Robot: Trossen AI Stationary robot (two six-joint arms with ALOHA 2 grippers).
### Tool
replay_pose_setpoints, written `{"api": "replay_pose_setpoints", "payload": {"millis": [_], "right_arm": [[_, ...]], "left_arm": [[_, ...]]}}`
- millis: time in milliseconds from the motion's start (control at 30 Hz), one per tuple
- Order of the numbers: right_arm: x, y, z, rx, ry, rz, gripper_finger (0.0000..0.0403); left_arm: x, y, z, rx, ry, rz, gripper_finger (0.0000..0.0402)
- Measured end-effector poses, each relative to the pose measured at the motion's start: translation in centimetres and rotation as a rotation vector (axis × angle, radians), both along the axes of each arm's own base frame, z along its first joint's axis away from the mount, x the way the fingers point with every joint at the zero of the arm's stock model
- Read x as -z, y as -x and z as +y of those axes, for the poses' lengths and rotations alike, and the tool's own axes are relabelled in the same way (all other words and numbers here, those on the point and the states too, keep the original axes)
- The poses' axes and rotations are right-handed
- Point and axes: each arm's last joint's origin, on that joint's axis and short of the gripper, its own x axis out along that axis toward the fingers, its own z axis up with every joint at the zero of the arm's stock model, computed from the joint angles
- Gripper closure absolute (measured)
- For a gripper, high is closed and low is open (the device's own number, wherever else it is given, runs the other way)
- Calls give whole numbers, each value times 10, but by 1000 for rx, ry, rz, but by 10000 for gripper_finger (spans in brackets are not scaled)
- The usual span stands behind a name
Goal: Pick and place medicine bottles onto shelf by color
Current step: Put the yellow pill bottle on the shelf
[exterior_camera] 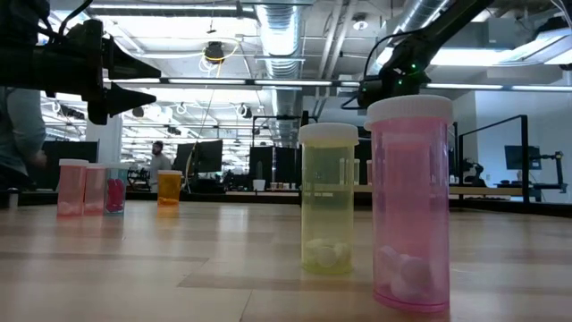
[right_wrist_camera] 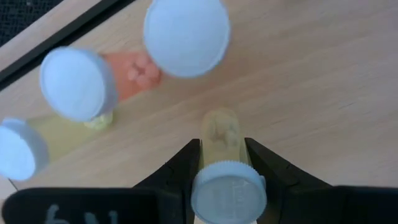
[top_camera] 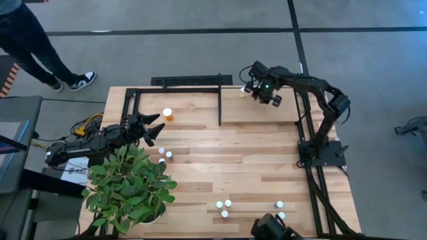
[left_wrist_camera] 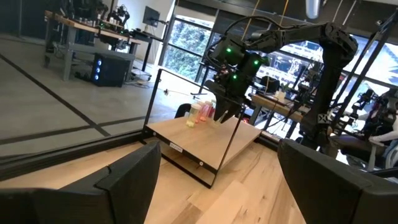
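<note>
My right gripper hangs over the far right part of the shelf, shut on a yellow-green medicine bottle with a white cap. Close beside it, three more white-capped bottles stand upright on the shelf board. An orange bottle stands on the tabletop, left of the shelf. Small bottles stand in groups on the tabletop. My left gripper waits open at the table's left side, touching nothing. My right gripper pinches the yellow-green bottle just below its white cap, one finger on each side of the body. The fingers come from above, pointing steeply down. The bottle hangs upright, cap up; whether its base touches the shelf board I cannot tell.
A leafy potted plant fills the near left corner. The shelf's black frame bars stand up around and across the board. Pink and yellow-green bottles stand at the near edge. A person's legs show beyond the far left corner.
</note>
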Motion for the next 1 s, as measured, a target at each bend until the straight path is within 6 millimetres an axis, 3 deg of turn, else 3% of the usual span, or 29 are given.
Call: {"api": "replay_pose_setpoints", "payload": {"millis": [767,1000], "right_arm": [[16,-8,-6,-10,-28,14,271],[14,-10,-9,-9,6,0,240]], "left_arm": [[0,0,0,0,0,-1,90],[0,0,0,0,0,0,90]]}}
